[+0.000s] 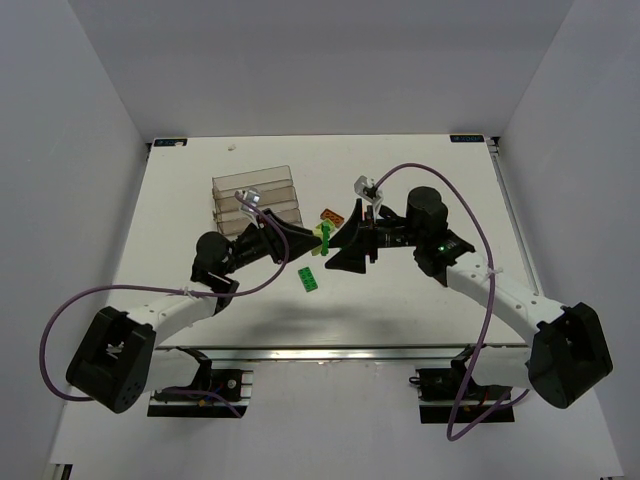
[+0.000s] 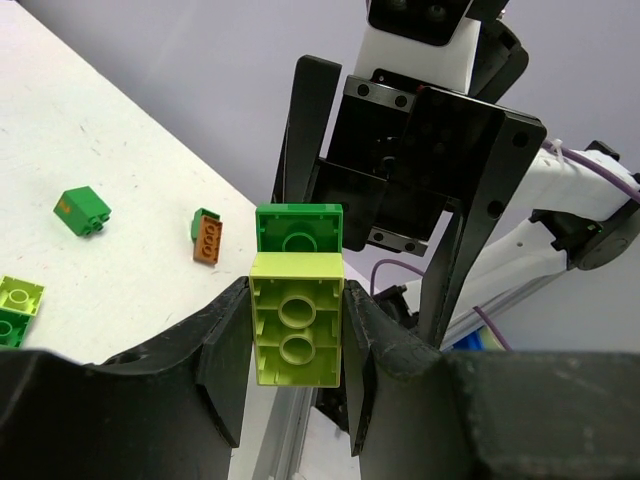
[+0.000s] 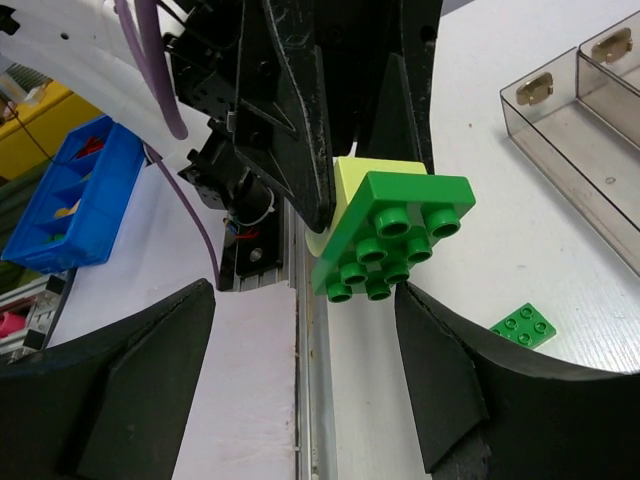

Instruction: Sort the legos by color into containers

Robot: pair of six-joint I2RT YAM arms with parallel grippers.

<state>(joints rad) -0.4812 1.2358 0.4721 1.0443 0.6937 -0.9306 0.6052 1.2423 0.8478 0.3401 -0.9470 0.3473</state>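
My left gripper point(image 2: 296, 300) is shut on a lime lego point(image 2: 296, 330), held above the table with its hollow underside facing the left wrist camera. A dark green lego point(image 2: 298, 228) is stuck on its far end, and its studs point(image 3: 395, 240) face the right wrist camera. My right gripper point(image 3: 305, 295) is open and faces the left one, its fingers point(image 3: 455, 370) on either side of the green piece; the right finger is close to the studs. In the top view the two grippers point(image 1: 312, 240) point(image 1: 338, 242) meet mid-table. The clear containers point(image 1: 255, 195) stand behind the left arm.
Loose legos lie on the table: a flat green plate point(image 1: 310, 280), an orange brick point(image 1: 328, 215), a green brick point(image 2: 82, 211), and a lime-on-green pair point(image 2: 18, 305). A blue parts bin point(image 3: 70, 190) sits off the table beyond the front rail point(image 3: 300, 290).
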